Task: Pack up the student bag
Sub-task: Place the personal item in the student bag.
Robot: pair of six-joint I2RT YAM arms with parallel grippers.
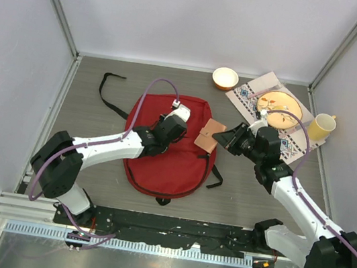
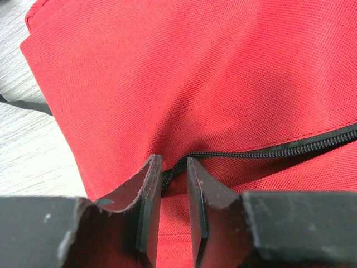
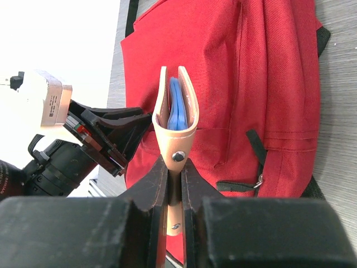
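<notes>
Top external shows me the student bag (image 1: 169, 153) lying flat mid-table, my left gripper (image 1: 174, 125) down on its upper part and my right gripper (image 1: 222, 139) at its right edge. On left wrist, the jaws stand narrow with the end of the black zipper (image 2: 268, 149) running into the gap, though I cannot tell whether they pinch it. On right wrist, the jaws are clamped on the snap end of a tan leather case (image 3: 177, 142) with something blue tucked inside, the bag behind it.
</notes>
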